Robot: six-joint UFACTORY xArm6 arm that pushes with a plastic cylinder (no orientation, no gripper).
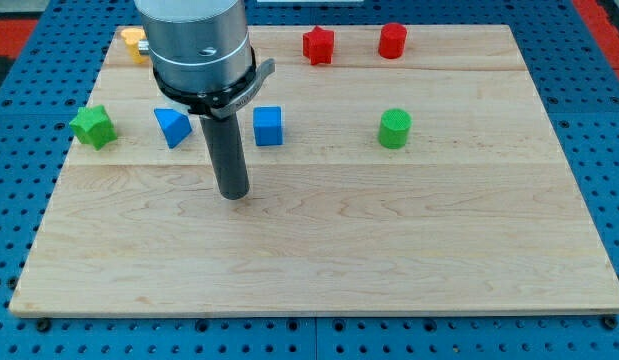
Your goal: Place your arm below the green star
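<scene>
The green star (93, 127) lies near the board's left edge in the camera view. My tip (233, 194) rests on the board well to the star's right and a little lower than it. A blue triangular block (172, 127) lies between the star and my rod. A blue cube (268, 126) lies just right of the rod.
A green cylinder (394, 129) stands right of centre. A red star (318, 45) and a red cylinder (392, 41) sit near the top edge. A yellow block (135, 43) shows at the top left, partly hidden by the arm. The wooden board (389, 250) lies on a blue pegboard.
</scene>
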